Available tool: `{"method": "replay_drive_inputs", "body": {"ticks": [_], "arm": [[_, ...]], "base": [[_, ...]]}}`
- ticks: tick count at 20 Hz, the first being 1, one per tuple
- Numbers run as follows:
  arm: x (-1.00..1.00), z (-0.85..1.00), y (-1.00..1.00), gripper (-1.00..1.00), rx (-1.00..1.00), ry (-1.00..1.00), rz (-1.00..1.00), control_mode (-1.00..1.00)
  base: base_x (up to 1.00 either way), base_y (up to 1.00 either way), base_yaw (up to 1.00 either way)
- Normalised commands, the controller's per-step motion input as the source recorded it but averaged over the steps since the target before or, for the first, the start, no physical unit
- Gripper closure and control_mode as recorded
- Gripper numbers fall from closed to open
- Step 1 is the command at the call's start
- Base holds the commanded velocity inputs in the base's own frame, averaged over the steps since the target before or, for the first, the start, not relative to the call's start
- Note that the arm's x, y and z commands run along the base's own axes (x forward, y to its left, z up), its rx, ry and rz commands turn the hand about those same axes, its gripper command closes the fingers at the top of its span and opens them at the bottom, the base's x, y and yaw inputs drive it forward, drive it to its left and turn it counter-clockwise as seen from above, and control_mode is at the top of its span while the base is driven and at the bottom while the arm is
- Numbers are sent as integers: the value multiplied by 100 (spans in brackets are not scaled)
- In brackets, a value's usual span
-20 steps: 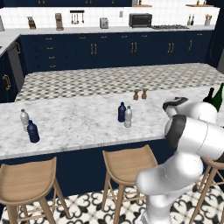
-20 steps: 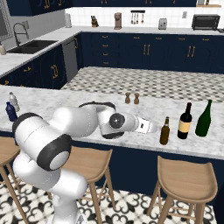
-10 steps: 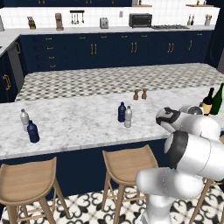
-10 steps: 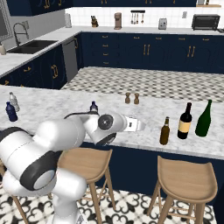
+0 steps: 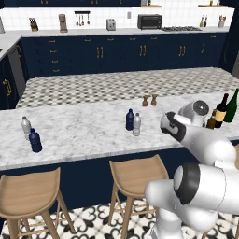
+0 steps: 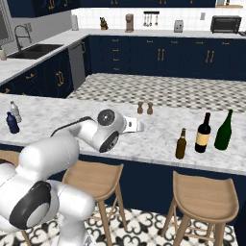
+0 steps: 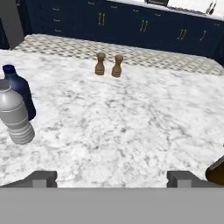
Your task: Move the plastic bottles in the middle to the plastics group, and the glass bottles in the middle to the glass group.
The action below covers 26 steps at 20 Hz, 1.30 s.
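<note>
Gripper [image 7: 111, 177] hangs low over the marble tabletop [image 5: 84, 128], jaws spread wide and gripping nothing. Middle plastic pair, navy bottle [image 5: 130, 119] and clear bottle [image 5: 137, 124], stand upright and close together near the tabletop centre; in the hand view they sit at the left edge, navy bottle [image 7: 18, 91] behind clear bottle [image 7: 14, 116], off to one side of the jaws with bare marble in between. Amber bottle [image 6: 181, 143] stands upright just beside the dark wine bottle [image 6: 203, 133], with the green wine bottle [image 6: 224, 130] next along; in the left base view the arm's wrist partly covers the amber bottle. Plastics group, a clear bottle [image 5: 26, 128] and a navy one [image 5: 34, 140], stands at the far left end, well apart from the middle pair. Two small wooden shakers [image 7: 108, 64] stand side by side at the far edge of the tabletop, straight ahead of the gripper. Wooden stools [image 5: 135, 175] line the near side below the tabletop.
</note>
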Motion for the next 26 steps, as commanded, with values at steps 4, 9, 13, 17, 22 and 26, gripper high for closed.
{"method": "replay_drive_inputs", "body": {"ticks": [4,9,13,17,22,26], "arm": [[0,25,58,-100,4,11,17,-100],[0,17,59,-100,1,10,9,-100],[-1,9,60,-100,2,8,7,-100],[0,0,63,-100,1,3,4,-100],[1,-1,35,-100,4,-1,0,-100],[30,-6,7,-100,0,-1,0,-100]], "base": [[0,0,0],[0,0,0],[0,0,0],[0,0,0],[0,0,0],[0,0,0]]}}
